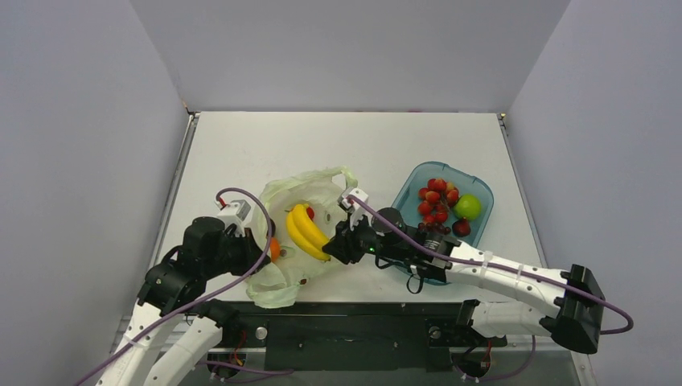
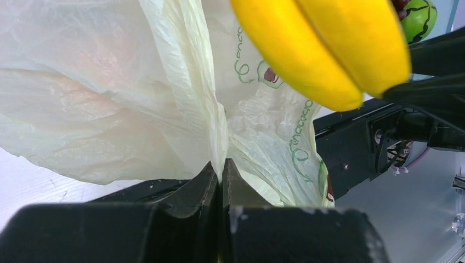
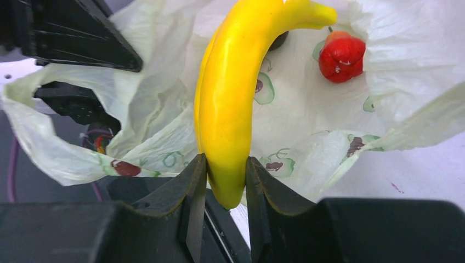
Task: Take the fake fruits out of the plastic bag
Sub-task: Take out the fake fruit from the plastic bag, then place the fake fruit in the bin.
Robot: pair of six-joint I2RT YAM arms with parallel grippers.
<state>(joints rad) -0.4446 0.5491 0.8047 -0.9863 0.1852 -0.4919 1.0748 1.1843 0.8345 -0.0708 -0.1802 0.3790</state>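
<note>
Plastic bag (image 1: 277, 288) sprawls by the table's (image 1: 265, 137) near edge, with bare tabletop beyond. Left gripper (image 2: 220, 170) is pinched tight on a bag fold. Right gripper (image 3: 226, 164) clamps the banana's (image 3: 230, 93) lower end over the bag. Red fruit (image 3: 341, 56) lies inside.

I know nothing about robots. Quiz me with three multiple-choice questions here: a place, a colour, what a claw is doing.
1. Where is the blue tray? A) right of the plastic bag B) left of it C) under it.
2. What colour is the fruit in the right claw? A) purple B) yellow C) green.
3. What is the left claw doing? A) standing wide open B) holding a cup C) pinching a fold of the bag.
1 A: the top view shows it on the right arm's side. 2 B: it grips a yellow banana. 3 C: its jaws are shut on the bag.
</note>
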